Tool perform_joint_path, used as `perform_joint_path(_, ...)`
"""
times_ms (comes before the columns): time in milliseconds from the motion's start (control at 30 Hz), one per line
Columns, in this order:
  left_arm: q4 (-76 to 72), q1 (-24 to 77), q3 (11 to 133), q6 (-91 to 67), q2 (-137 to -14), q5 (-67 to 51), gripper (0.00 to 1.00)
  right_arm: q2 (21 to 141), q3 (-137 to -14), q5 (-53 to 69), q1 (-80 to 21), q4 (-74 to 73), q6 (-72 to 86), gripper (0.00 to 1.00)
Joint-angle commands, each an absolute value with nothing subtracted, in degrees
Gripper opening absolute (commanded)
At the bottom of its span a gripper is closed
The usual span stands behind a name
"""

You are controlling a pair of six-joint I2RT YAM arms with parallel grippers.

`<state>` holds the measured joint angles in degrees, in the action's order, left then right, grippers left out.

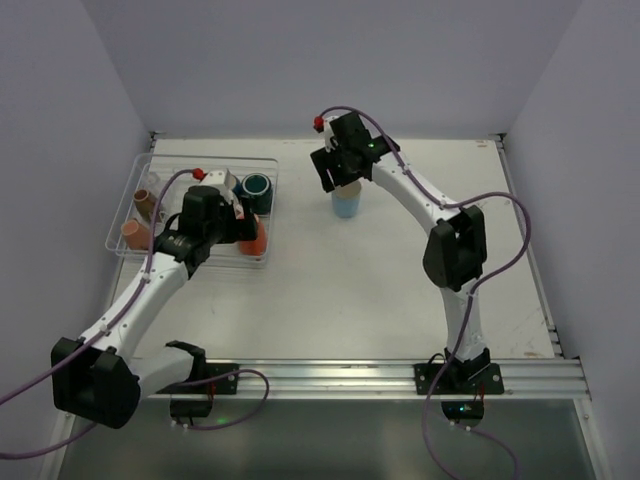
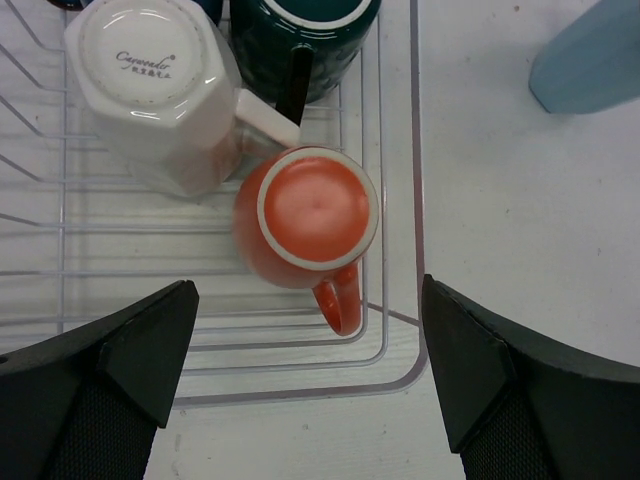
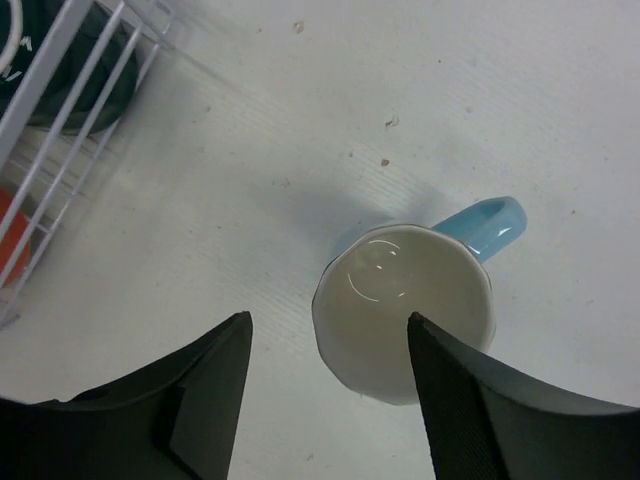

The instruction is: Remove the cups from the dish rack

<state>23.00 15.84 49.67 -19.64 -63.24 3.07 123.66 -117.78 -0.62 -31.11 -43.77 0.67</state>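
Note:
The see-through dish rack (image 1: pixel 200 161) lies at the far left. In it, in the left wrist view, are an orange mug (image 2: pixel 310 215), an upside-down white mug (image 2: pixel 150 90) and a dark teal mug (image 2: pixel 300 40). A pink cup (image 1: pixel 134 234) and a brown cup (image 1: pixel 145 203) stand at the rack's left end. My left gripper (image 2: pixel 308 300) is open and empty above the orange mug's handle. A light blue mug (image 3: pixel 405 310) stands upright on the table right of the rack. My right gripper (image 3: pixel 330 325) is open just above it, apart from it. The clear glass is at the rack's back left.
The rack's wire rim (image 2: pixel 415 200) runs between the orange mug and the bare table. The light blue mug also shows in the left wrist view (image 2: pixel 590 55). The rack's corner (image 3: pixel 60 120) is at the right wrist view's upper left. Walls enclose the table on three sides.

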Motion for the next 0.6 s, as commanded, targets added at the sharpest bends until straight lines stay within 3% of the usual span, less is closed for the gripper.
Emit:
perform_joint_path(0, 23.03, 17.31, 53.25, -22.67, -65.91, 5.71, 1.00, 117.08, -117.07, 1.58, -30.85, -42.01, -2.11, 0.68)
perform_joint_path(200, 19.43, 18.90, 53.00, -27.41, -68.90, 12.30, 1.00, 107.50, -111.11, 3.77, -30.85, -38.76, -1.05, 0.89)
perform_joint_path(333, 17.05, 19.95, 53.09, -29.44, -71.27, 15.46, 1.00, 100.47, -106.71, 5.79, -30.94, -37.36, -0.70, 0.96)
perform_joint_path(567, 15.12, 22.49, 54.84, -30.58, -77.95, 19.24, 1.00, 89.40, -98.80, 9.75, -30.85, -32.00, 1.67, 0.96)
